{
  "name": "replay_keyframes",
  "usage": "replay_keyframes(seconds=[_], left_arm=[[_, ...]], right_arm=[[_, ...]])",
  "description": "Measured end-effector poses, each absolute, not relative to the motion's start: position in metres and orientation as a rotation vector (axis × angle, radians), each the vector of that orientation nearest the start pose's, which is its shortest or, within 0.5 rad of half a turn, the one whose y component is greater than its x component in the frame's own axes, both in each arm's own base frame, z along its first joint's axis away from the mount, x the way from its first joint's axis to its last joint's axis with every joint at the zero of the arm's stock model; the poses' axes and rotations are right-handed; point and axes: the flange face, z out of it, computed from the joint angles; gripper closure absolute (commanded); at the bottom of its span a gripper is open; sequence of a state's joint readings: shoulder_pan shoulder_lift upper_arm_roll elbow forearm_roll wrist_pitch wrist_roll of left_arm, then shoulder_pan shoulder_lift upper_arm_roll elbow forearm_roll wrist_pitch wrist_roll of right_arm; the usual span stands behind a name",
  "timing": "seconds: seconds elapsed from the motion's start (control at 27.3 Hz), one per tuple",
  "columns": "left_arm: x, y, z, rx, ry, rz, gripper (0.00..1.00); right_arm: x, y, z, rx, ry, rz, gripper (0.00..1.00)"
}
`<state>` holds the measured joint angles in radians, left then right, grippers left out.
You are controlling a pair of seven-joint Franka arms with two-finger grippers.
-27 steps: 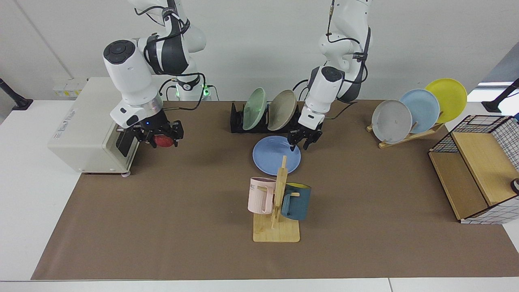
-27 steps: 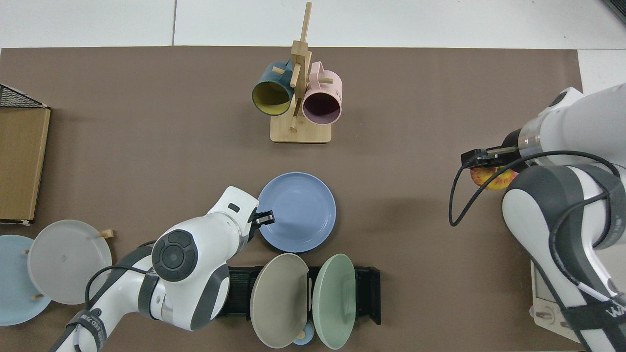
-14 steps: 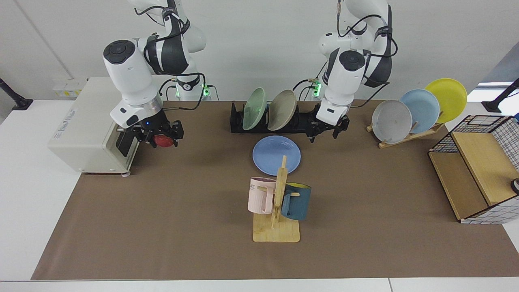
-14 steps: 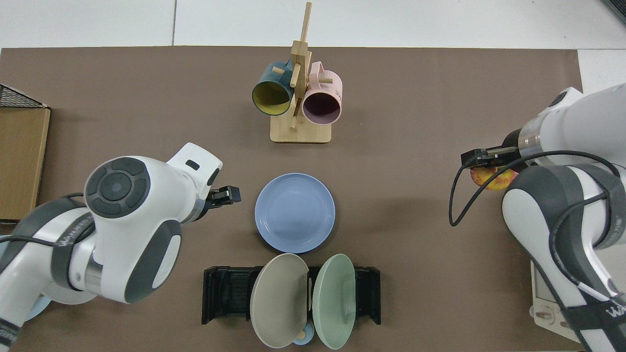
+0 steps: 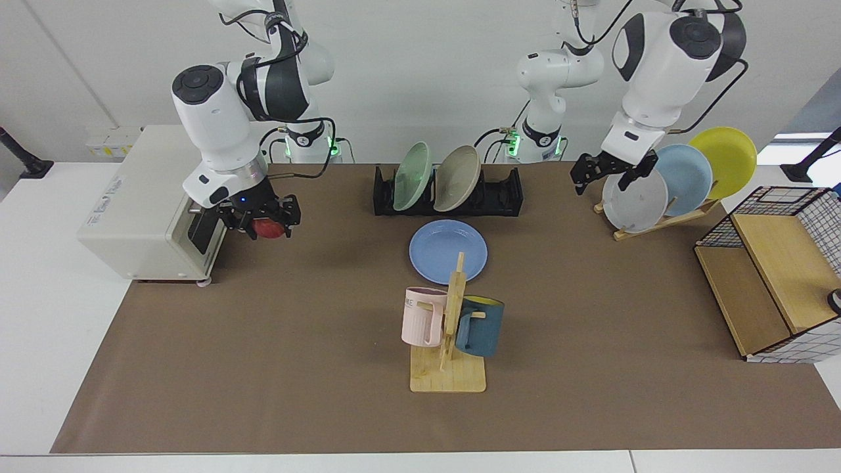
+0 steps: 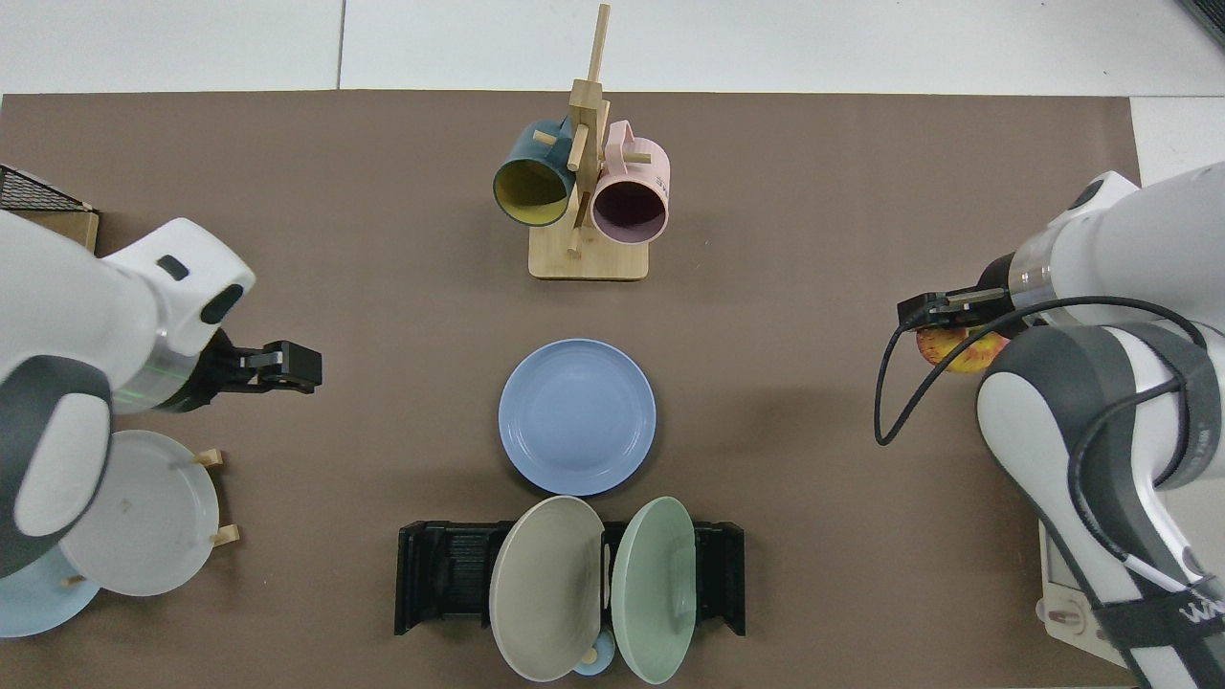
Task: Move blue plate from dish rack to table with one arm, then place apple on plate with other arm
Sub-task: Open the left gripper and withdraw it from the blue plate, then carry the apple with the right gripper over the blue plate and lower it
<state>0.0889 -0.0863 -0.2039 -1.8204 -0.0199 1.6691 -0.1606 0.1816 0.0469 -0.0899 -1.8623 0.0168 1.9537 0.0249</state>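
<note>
The blue plate (image 5: 448, 251) (image 6: 577, 416) lies flat on the table's brown mat (image 5: 295, 368), just in front of the black dish rack (image 5: 499, 197) (image 6: 431, 574). The rack holds a green plate and a beige plate. My right gripper (image 5: 266, 226) (image 6: 952, 330) hovers beside the white appliance, shut on the red-and-yellow apple (image 5: 268, 228) (image 6: 957, 352), well away from the plate. My left gripper (image 5: 601, 180) (image 6: 287, 366) hangs raised and open in front of the wooden plate stand, holding nothing.
A wooden mug tree (image 5: 450, 328) with a pink and a teal mug stands right in front of the blue plate. The wooden stand (image 5: 663, 217) carries grey, sky-blue and yellow plates. A white appliance (image 5: 141, 203) and a wire-sided box (image 5: 775, 276) flank the mat.
My left gripper left the blue plate's rim, rose and swung away to the wooden plate stand. The plate stays flat. My right gripper with the apple barely shifted.
</note>
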Motion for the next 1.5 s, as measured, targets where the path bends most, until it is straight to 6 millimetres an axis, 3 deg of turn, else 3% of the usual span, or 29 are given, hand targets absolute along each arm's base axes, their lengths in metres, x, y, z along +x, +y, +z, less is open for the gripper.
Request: replay_keyframes(seconds=[0.18,0.37,0.84,1.03,1.17,1.36,1.5], left_arm=[[0.524,-0.031,0.586,-3.142,-0.039,0.113,0.0],[0.52,-0.002,0.594,-3.151,0.016,0.128,0.0],[0.518,-0.01,0.596,-3.15,0.05,0.125,0.0],[0.518,-0.01,0.596,-3.15,0.05,0.125,0.0],[0.518,-0.01,0.596,-3.15,0.05,0.125,0.0],[0.518,-0.01,0.596,-3.15,0.05,0.125,0.0],[0.518,-0.01,0.596,-3.15,0.05,0.125,0.0]], right_arm=[[0.575,0.073,0.49,-3.123,-0.096,-0.063,1.0],[0.567,0.12,0.49,-3.119,-0.056,-0.058,1.0],[0.516,0.287,0.471,-3.102,0.151,-0.055,1.0],[0.492,0.349,0.445,-3.09,0.195,-0.068,1.0],[0.485,0.383,0.407,-3.082,0.211,-0.083,1.0],[0.478,0.411,0.355,-3.09,0.226,-0.079,1.0],[0.477,0.417,0.324,-3.106,0.227,-0.063,1.0]])
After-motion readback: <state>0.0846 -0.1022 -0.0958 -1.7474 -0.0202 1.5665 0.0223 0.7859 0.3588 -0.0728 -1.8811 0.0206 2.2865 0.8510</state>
